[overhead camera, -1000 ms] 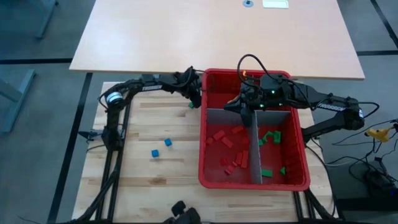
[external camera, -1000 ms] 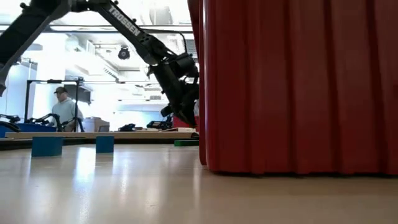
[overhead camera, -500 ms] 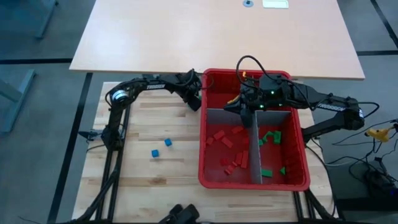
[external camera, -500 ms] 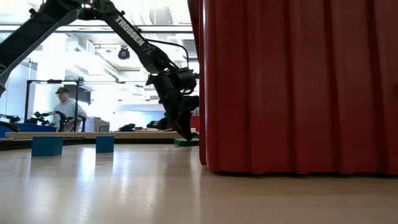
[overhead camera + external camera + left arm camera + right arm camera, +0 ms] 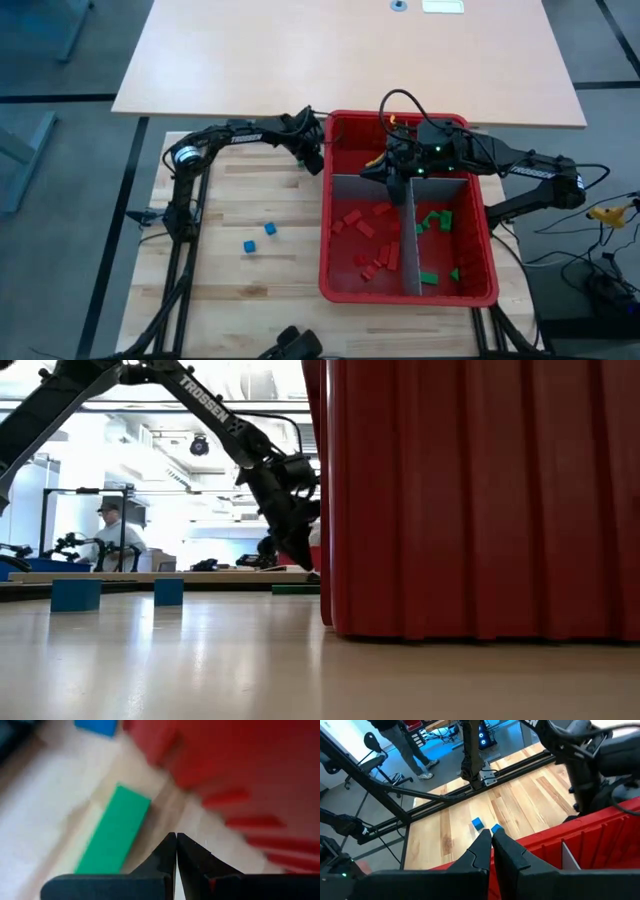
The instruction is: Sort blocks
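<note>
Overhead and wrist views of a block-sorting bench. The left gripper (image 5: 312, 158) hangs low beside the outer wall of the red bin (image 5: 331, 205), at about ten o'clock from the bin's centre; its wrist view shows the two fingertips pressed together with nothing between them, and a green block (image 5: 114, 830) lying flat on the wooden table (image 5: 240, 200) just beside the tips, close against the bin wall. The right gripper (image 5: 397, 170) hovers above the bin over the grey dividers (image 5: 412, 240), its fingers likewise closed on nothing in its own wrist view. Red blocks (image 5: 360, 228) fill the compartment on the nine o'clock side of the divider, green blocks (image 5: 435, 222) the three o'clock side, and two blue blocks (image 5: 259, 238) rest on the table at about eight o'clock from the bin, well apart from either gripper. The chief hazard, as a judgement, lies in the green block's closeness to the wall: closed fingers that descend without first spreading would push the block aside or wedge it against the bin, and a finger could strike the bin's side and shift it. An off-centre pinch on so narrow a piece would probably let it twist and slip free during the lift over the rim.
</note>
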You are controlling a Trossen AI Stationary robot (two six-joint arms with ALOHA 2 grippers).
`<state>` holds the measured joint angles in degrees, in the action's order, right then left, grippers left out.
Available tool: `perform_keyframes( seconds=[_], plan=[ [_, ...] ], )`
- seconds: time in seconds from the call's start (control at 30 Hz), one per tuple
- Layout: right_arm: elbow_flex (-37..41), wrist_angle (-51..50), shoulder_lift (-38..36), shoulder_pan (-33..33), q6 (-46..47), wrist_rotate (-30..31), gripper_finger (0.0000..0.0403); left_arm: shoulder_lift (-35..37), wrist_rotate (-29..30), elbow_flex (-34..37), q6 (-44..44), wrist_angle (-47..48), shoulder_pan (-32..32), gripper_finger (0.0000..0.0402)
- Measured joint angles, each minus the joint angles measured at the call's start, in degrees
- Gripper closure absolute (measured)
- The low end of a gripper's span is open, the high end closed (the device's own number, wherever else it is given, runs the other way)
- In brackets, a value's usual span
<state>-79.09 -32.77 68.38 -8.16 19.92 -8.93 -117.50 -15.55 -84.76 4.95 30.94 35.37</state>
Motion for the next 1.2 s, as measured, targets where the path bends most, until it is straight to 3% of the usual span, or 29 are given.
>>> perform_keyframes(
  seconds=[0.2, 0.67, 0.93, 1.07, 1.2],
  plan=[
    [0.0, -0.02, 0.0, 0.02, 0.13, 0.03, 0.0403, 0.43, 6.22, -1.6, 0.02, -2.27, 0.06, 0.0402],
    [0.0, 0.0, 0.0, 0.02, 1.98, 0.02, 0.0403, -3.13, 7.38, -1.7, 2.77, 1.13, 3.07, 0.0402],
    [0.0, 0.02, 0.0, 0.02, 2.06, 0.02, 0.0403, -3.23, 5.7, -1.85, 1.51, 9.2, 2.82, 0.0402],
    [0.0, 0.04, 0.0, 0.02, 2.04, 0.02, 0.0403, -3.05, 1.37, -1.78, 0.65, 16.98, 1.52, 0.0402],
    [0.0, 0.02, 0.0, 0.02, 1.95, 0.04, 0.0403, -2.16, 1.03, -0.83, -2.44, 25.43, -1.84, 0.0402]
  ],
)
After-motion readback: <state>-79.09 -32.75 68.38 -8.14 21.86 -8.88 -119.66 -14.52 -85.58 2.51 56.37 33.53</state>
